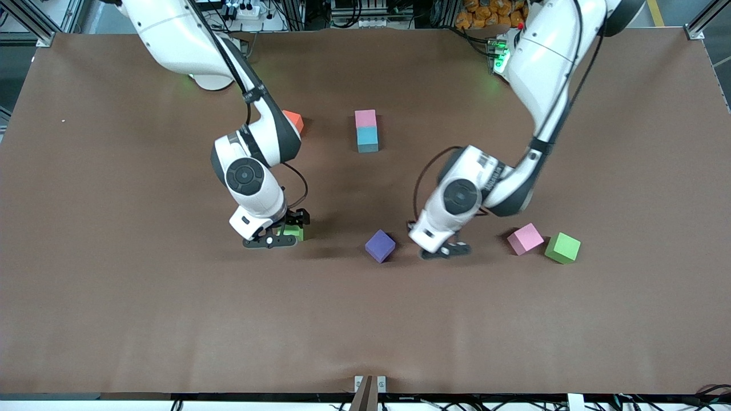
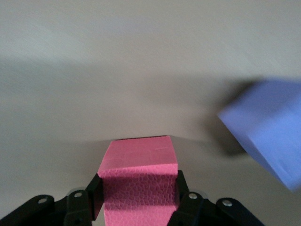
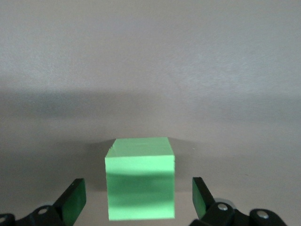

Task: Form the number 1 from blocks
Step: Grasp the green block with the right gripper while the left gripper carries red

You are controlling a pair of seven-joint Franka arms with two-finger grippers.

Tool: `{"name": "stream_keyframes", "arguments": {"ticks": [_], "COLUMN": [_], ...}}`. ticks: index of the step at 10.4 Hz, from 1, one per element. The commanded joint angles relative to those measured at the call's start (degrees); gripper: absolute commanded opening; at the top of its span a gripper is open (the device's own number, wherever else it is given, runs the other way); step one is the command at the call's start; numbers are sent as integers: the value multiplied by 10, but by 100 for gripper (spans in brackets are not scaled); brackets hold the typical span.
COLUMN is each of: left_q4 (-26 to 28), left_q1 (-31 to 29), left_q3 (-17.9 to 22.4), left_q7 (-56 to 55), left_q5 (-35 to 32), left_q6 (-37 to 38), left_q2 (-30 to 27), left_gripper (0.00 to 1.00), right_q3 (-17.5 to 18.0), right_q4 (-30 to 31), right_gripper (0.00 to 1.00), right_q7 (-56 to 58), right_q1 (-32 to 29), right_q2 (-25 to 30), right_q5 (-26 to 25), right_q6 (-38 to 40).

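Observation:
A pink block (image 1: 365, 118) and a light blue block (image 1: 367, 138) lie touching in a line mid-table. My left gripper (image 1: 448, 248) is low at the table beside the purple cube (image 1: 380, 245). It is shut on a deep pink block (image 2: 138, 172), with a finger pressed on each side, and the front view hides this block. My right gripper (image 1: 280, 237) stands open around a green block (image 1: 294, 232) (image 3: 139, 183), leaving a gap on both sides. Another pink block (image 1: 525, 238) and a second green block (image 1: 562, 247) sit together toward the left arm's end.
An orange cube (image 1: 293, 120) lies partly hidden by the right arm's forearm. The purple cube (image 2: 268, 127) is close beside the left gripper's held block. The brown table (image 1: 171, 319) stretches bare toward the front camera.

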State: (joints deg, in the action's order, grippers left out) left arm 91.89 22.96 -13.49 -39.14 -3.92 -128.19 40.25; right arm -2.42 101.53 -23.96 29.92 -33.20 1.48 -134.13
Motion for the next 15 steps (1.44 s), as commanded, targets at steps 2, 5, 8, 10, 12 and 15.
{"name": "stream_keyframes", "arguments": {"ticks": [2,5,8,10,12,15], "left_q4": [70,93,115,131,141,143], "left_q1": [8,17,30,49,50,50], "left_q3": [-39,-79,-105,-105,-115,-124], "left_q7": [9,-5,-39,-53,-71,-126], "left_q5": [-12,-7,-6,-7,-7,-7], "left_q6": [12,1,-50,-84,-95,-95], "left_q2": [-53,-56,-52,-48,-47,-47], "left_gripper": [0,0,0,0,0,0], "right_q3": [17,17,16,16,16,16], "right_q4": [-2,2,-1,-1,-4,-3], "right_gripper": [100,100,0,0,0,0], "right_q7": [4,8,9,1,6,1], "right_q1": [-14,-19,-21,-14,-21,-19], "right_q2": [-20,-27,-25,-23,-18,-18], "right_q5": [12,5,6,7,7,8], "right_q6": [-17,-21,-20,-18,-13,-13]}}
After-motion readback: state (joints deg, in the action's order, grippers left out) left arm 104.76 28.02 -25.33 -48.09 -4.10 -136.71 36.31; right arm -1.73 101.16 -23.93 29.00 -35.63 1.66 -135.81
